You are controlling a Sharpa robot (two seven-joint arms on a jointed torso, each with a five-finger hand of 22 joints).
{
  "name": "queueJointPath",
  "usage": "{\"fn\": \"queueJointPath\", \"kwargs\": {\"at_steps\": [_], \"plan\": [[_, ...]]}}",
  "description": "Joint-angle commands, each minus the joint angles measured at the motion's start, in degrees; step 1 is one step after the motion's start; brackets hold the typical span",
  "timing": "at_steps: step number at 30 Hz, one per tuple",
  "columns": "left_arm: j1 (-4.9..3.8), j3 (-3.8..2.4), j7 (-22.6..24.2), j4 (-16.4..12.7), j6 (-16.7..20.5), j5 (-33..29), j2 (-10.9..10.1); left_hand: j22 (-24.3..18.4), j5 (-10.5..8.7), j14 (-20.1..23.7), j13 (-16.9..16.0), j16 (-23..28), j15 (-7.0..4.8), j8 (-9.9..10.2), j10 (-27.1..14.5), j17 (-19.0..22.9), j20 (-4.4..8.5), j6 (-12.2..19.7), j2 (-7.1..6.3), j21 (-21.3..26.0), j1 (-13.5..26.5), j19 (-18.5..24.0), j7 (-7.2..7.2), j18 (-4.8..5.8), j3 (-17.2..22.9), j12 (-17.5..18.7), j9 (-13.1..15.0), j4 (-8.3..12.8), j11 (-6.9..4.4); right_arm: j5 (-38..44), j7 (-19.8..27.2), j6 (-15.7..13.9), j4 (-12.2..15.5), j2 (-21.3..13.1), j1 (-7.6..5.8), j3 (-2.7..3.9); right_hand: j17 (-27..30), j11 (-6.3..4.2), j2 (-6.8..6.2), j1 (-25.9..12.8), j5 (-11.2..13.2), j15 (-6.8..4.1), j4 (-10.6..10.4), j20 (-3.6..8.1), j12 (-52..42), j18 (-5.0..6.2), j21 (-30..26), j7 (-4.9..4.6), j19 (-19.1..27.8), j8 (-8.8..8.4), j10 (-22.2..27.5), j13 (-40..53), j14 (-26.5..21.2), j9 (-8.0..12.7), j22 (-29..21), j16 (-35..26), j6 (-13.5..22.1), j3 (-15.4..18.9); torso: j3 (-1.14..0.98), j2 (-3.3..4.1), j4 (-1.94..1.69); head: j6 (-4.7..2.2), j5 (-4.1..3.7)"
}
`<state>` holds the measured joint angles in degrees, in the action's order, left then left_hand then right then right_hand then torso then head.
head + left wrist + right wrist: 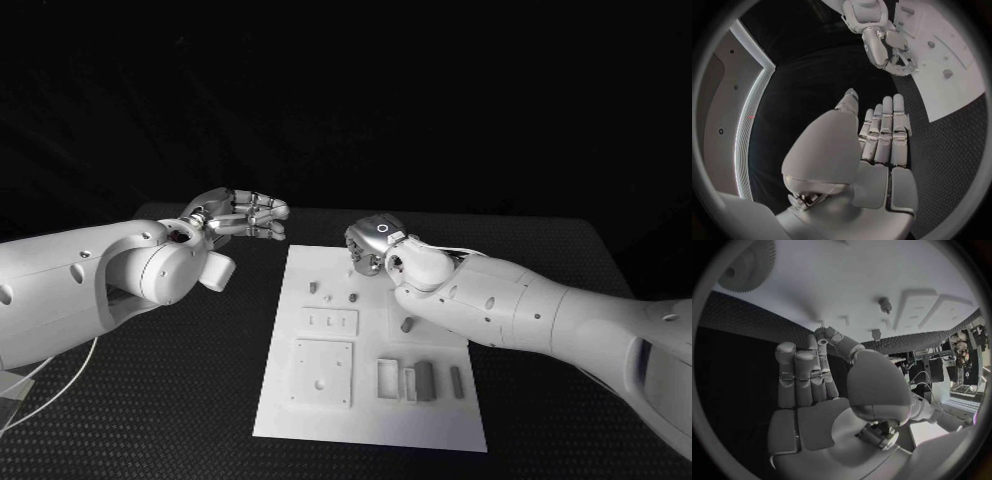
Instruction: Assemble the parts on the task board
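The white rectangular task board (372, 360) is left centred on the black table (173, 400), small grey parts (407, 378) lying on it, while the left hand (238, 213) is held beside it and the right hand (371, 243) over its far edge, the left open and empty, the right closed, most likely on a small part, presumably for a first pick.

No readable text, labels, brand names or numbers anywhere. Nothing legible on the white task board (378, 415), nor on either arm. Blank black tabletop (173, 400) too.

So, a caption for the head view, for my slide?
Right robot hand over the board's far end; left robot hand open beside it.
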<state>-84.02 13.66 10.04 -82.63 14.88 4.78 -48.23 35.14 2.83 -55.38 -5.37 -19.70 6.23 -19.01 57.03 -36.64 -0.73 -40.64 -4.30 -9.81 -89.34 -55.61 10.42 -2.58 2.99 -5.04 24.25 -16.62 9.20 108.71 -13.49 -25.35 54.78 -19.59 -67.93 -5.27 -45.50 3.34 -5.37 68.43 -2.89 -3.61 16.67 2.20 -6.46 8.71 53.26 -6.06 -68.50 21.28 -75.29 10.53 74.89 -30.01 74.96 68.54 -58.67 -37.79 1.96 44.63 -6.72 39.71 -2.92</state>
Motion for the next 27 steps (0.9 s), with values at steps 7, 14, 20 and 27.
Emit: {"fn": "queueJointPath", "kwargs": {"at_steps": [7,14,20,27], "plan": [[-0.19,-0.04,0.68,-0.18,-0.10,0.42,0.38,-0.08,0.04,-0.22,0.08,0.33,0.27,0.23,0.02,-0.08,-0.05,-0.18,-0.52,0.21,0.15,-0.36,0.04,-0.69,-0.36,0.38,-0.08,-0.02,-0.19,1.60,-1.22,0.79,-0.63,1.26,-0.03,0.00,0.08,-1.26,0.21,0.42,-0.12,-0.70,0.10,0.31,-0.56,6.29,0.40,-0.09,0.01,0.18,-1.89,3.22,-0.24,-0.11,1.08,0.38,-0.35,-0.43,0.02,0.02,-0.14,-0.01,0.00],[-0.17,0.00,0.48,0.46,-0.22,0.44,0.95,-0.08,0.04,-0.24,0.11,0.39,0.27,0.25,-0.06,-0.13,-0.06,-0.19,-0.54,0.25,0.18,-0.37,0.06,-0.67,-0.39,0.51,-0.10,-0.05,-0.10,1.48,-1.17,1.28,-0.81,1.38,-0.03,0.00,0.09,-1.26,0.19,0.39,-0.12,-0.70,0.11,0.31,-0.54,6.29,0.41,-0.09,0.01,0.15,-1.89,3.27,-0.25,-0.14,1.07,0.40,-0.36,-0.46,0.14,0.05,-0.01,0.19,0.00],[-0.17,0.01,0.55,0.37,-0.22,0.44,0.90,-0.08,0.04,-0.23,0.13,0.43,0.28,0.27,-0.12,-0.16,-0.06,-0.18,-0.54,0.27,0.20,-0.38,0.05,-0.67,-0.39,0.59,-0.11,-0.05,-0.06,1.56,-1.69,1.52,-1.20,1.25,-0.02,-0.01,0.11,-1.26,0.19,0.35,-0.12,-0.70,0.10,0.30,-0.52,6.29,0.42,-0.09,0.01,0.13,-1.89,3.32,-0.25,-0.16,1.07,0.42,-0.37,-0.49,0.10,0.08,-0.06,0.30,-0.04],[-0.17,0.01,0.55,0.28,-0.14,0.44,0.76,-0.08,0.04,-0.24,0.13,0.46,0.28,0.28,-0.14,-0.19,-0.06,-0.18,-0.54,0.29,0.20,-0.38,0.04,-0.67,-0.39,0.63,-0.12,-0.04,-0.04,1.75,-1.89,2.02,-1.35,1.07,-0.02,-0.01,0.12,-1.26,0.18,0.34,-0.12,-0.70,0.11,0.29,-0.51,6.29,0.44,-0.08,0.01,0.11,-1.89,3.36,-0.26,-0.18,1.07,0.45,-0.38,-0.52,0.05,0.07,0.03,0.26,-0.11]]}}
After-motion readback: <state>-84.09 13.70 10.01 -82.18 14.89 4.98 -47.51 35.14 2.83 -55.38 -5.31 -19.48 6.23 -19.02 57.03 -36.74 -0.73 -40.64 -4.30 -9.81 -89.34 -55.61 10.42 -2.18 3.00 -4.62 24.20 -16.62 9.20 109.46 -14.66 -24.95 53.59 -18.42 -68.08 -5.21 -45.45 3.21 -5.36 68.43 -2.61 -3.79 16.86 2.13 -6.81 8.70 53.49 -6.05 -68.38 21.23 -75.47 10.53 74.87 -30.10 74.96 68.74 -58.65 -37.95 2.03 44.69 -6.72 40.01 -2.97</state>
